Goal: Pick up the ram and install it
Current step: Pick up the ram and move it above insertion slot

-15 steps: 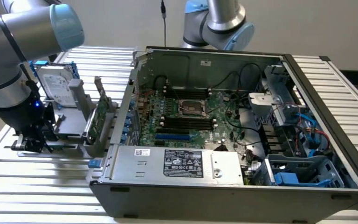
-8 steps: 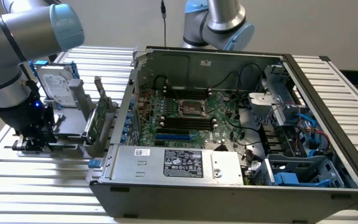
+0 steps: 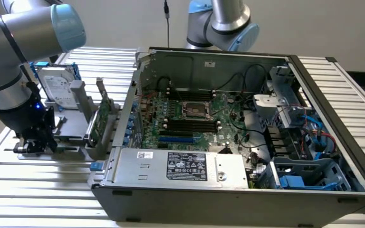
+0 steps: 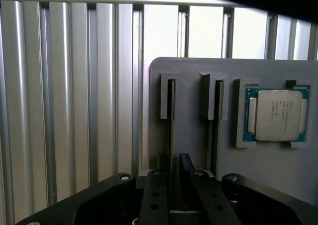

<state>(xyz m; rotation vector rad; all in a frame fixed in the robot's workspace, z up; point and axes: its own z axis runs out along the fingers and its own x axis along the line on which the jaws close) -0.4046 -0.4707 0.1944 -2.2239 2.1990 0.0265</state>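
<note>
The surface [image 3: 43,190] is looking like shiny silver metal with long straight ribs. A big open computer case [image 3: 233,202] is sitting in the middle of it, full of wires and a green board.

Near the surface edge at the exterior view's left, a flat grey plastic holder [image 4: 191,135] is lying on the ribs. It is smooth and has rounded corners. Two long thin slots are running down it, each with a small square block at one end. A square silver chip [image 4: 276,114] with a blue-green rim is resting in a pocket of the holder beside the slots. In the exterior view, a silver hard drive [image 3: 59,88] with blue rails and a green card [image 3: 103,116] are standing upright by the holder.

The ram [image 4: 170,125] is standing on its edge in the slot farther from the chip, so it is showing as one thin dark line. The other slot is also showing a thin dark strip, but I cannot tell what that is.

The grey and blue arm [image 3: 11,57] is reaching down at that edge of the surface. Its black hand [image 4: 174,180] is sitting right over the near end of the ram, with the thin line running in under its middle. The hand is part shut, but I cannot tell whether it is clamped on the ram.
</note>
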